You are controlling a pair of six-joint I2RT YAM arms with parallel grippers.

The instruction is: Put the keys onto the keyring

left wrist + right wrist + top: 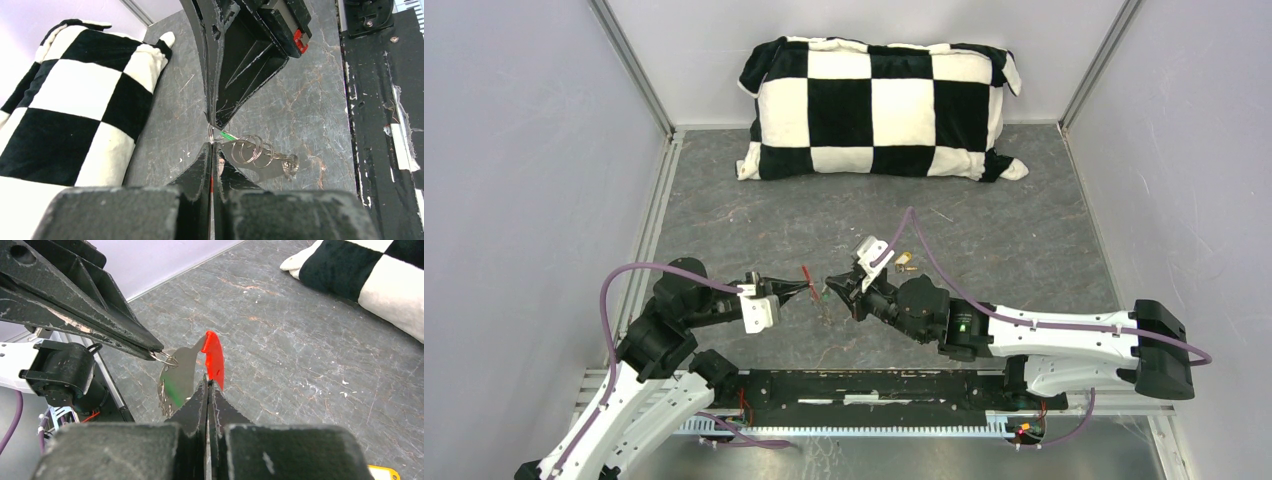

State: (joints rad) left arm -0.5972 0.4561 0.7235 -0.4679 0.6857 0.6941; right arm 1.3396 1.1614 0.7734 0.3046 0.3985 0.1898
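My left gripper (809, 289) is shut, and its tips (156, 350) pinch the thin silver ring of the keyring (165, 358). The ring's red tag (214, 359) stands upright just past my right gripper (207, 384), which is shut a short way from the left one. A green key (229, 135) sticks out sideways from the right tips (214, 125), next to coiled silver rings (250, 149) and a flat shiny metal piece (180, 377). All of this hangs high above the table. The brass key (904, 262) lies on the table behind the right wrist.
A black-and-white checkered pillow (879, 105) lies along the back wall. The grey stone-pattern tabletop (1004, 220) is fenced by white side walls. A black mounting rail (874, 395) runs along the near edge between the arm bases.
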